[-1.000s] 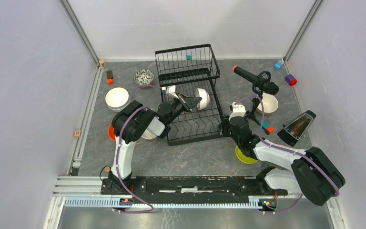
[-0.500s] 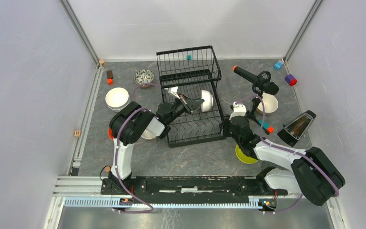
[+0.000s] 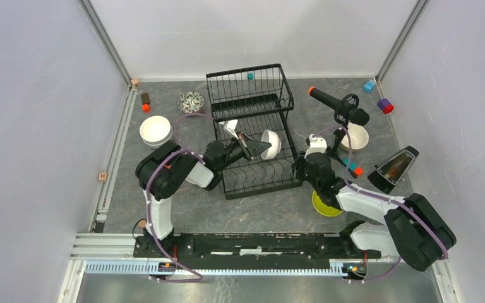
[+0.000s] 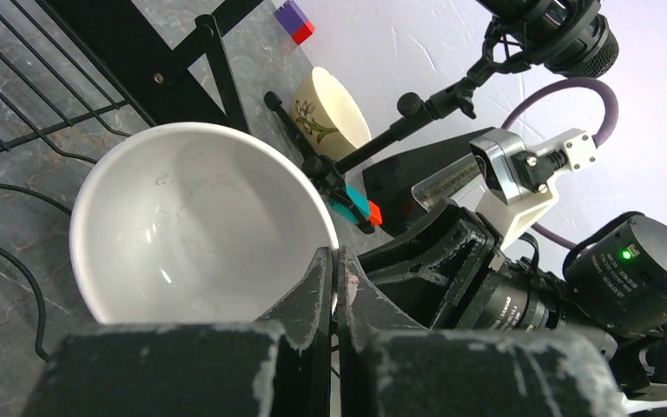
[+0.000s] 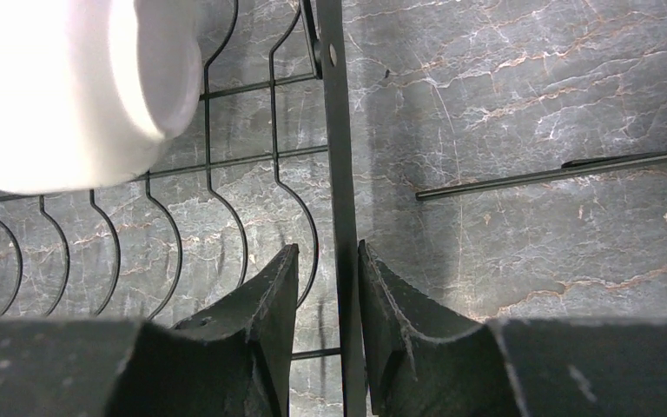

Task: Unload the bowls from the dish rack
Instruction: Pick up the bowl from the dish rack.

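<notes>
Centre frame, the left hand [image 3: 257,148] pinches 1 white bowl [image 3: 273,142] by its rim at the dish rack [image 3: 247,79]; the right hand [image 5: 328,252], narrowly parted, straddles the rack's right edge bar.

Overhead view looking down, wrist views close in, all sharing white bowl [image 3: 270,144], dish rack [image 3: 249,104]

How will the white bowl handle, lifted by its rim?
Glossy glaze on the white bowl suggests it is slippery; pinched at the rim by the left gripper, it may swing. It looks rigid, probably ceramic, so likely chips if knocked against the rack.
</notes>
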`<state>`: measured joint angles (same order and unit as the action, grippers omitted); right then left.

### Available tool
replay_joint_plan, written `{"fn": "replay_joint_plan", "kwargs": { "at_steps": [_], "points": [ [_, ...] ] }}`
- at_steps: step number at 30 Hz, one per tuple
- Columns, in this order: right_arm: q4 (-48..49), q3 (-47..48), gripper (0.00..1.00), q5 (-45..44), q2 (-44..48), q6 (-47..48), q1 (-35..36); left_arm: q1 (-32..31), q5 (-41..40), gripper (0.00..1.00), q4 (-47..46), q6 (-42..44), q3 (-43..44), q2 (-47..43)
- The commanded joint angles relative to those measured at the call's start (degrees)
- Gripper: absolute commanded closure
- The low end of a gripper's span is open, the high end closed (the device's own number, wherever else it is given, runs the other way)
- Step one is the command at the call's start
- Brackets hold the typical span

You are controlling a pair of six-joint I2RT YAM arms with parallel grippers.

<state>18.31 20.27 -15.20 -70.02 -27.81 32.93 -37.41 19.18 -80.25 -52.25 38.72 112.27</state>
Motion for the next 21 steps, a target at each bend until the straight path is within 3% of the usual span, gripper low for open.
{"fn": "replay_joint_plan", "kwargs": {
  "at_steps": [1, 6, 12, 21],
  "points": [
    [0.94, 2.32, 0.63, 0.15, 0.61, -0.23, -0.26, -0.97, 1.03, 0.98, -8.87, 5.44, -0.72, -7.72],
    [0.01, 2.84, 0.61, 0.21, 1.62, -0.24, -0.28, -1.44, 0.26, 0.98, -8.87, 5.44, -2.85, -11.65],
    [-0.93, 3.12, 0.53, -0.08, 3.49, 0.38, -0.32, -1.61, -0.64, 0.98, -8.93, 5.49, -5.54, -15.19],
    [-0.96, 2.32, 0.56, 1.54, 3.07, 0.20, -0.33, -1.62, -1.47, 0.98, -8.88, 4.96, -6.62, -11.86]
  ]
}}
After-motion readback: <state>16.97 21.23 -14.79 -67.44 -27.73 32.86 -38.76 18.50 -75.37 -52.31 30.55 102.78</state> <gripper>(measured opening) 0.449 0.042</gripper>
